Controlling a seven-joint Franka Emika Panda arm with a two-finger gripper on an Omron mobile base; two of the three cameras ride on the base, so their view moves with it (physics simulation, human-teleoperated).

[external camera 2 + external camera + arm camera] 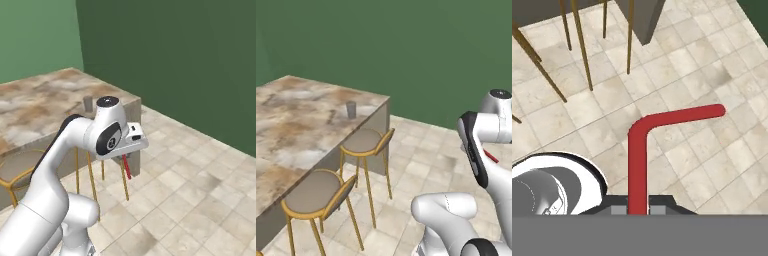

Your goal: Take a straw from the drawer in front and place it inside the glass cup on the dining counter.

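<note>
Gripper is clamped on the straw, high over the floor, well apart from the cup on the counter. Held near one end, it could pivot and miss the rim.

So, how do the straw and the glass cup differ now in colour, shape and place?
The straw is red; the glass cup is grey and translucent. The straw is thin, with a bent end in the hand view; the cup is a short cylinder. The straw hangs from the shut gripper above the floor; the cup stands upright on the dining counter.
</note>
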